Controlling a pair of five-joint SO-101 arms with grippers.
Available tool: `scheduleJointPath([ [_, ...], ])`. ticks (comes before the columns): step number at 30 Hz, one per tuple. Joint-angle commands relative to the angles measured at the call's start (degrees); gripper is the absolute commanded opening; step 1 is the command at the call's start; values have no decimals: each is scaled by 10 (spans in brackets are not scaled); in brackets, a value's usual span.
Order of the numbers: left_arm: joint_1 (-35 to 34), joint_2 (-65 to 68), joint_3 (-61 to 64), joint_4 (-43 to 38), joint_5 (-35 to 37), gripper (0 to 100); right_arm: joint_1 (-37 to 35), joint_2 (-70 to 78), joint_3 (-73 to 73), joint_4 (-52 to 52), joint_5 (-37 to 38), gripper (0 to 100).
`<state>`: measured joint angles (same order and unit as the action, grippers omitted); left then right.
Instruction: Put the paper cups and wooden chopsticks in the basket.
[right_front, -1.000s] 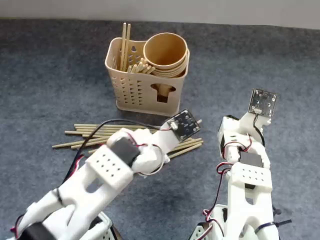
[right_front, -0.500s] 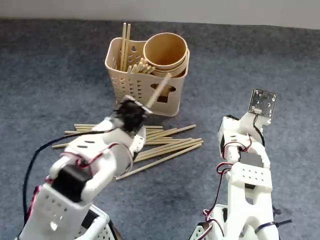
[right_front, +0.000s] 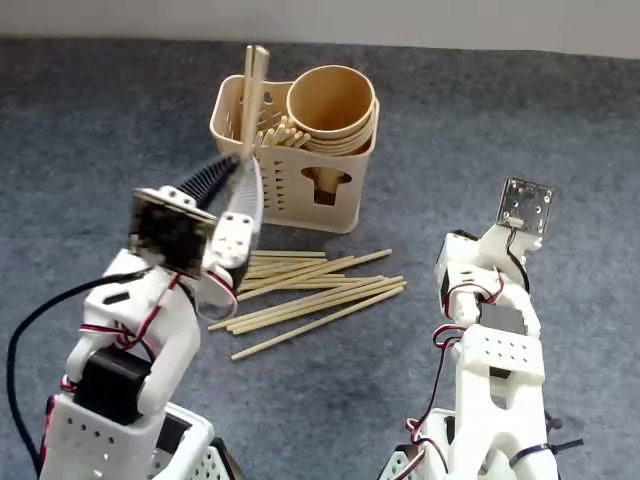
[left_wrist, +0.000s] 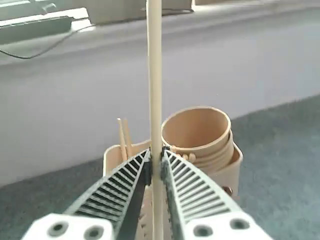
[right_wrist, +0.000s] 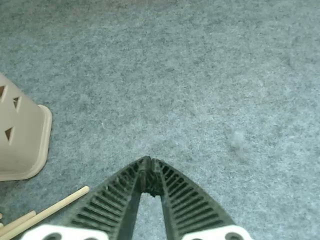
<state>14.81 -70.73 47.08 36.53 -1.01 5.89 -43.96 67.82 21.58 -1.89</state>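
Gripping one wooden chopstick (left_wrist: 155, 75) upright, the left claw (left_wrist: 156, 159) has its ribbed jaws pinched narrow on the stick, and the stick rises well past the fingertips. Seen from above, that claw hangs just at 7 o'clock of the basket (right_front: 270, 190), close to its front wall, and the stick's top end crosses the basket's 10 o'clock corner. I cannot tell whether the lower end is inside the rim. The basket itself stands at 12 o'clock on the grey carpet (right_front: 100, 150). A stack of paper cups (right_front: 330, 100) is nested in its 3 o'clock half, mouths up. A bundle of sticks (right_front: 275, 135) leans in the 9 o'clock half, beside the cups. Now down to the floor: a loose pile of chopsticks (right_front: 320, 295) lies flat on the carpet at 6 o'clock from the basket, fanned out with the ends pointing roughly from 8 to 2 o'clock. Over at 4 o'clock from that pile, well apart, sits the right arm (right_front: 490, 330). The right claw (right_wrist: 146, 177) is closed on nothing, tips touching, poised above bare carpet.
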Motion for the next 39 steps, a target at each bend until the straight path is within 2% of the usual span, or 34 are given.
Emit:
scheduleJointPath([
  [1,-32,-7,-8,-85,26,6,1,-13,-6,-12,7,10],
  [6,-43,-1,-6,-179,24,6,1,-13,-6,-12,8,10],
  [11,-42,85,-49,-219,25,6,1,-13,-6,-12,8,10],
  [20,-44,295,-208,-219,24,6,1,-13,-6,-13,8,10],
  [26,-78,398,-290,-219,25,6,1,-13,-6,-13,8,10],
  [33,-102,491,-312,-219,25,6,1,-13,-7,-13,8,10],
  [39,-102,516,-310,-217,25,11,1,-13,-7,-13,8,10],
])
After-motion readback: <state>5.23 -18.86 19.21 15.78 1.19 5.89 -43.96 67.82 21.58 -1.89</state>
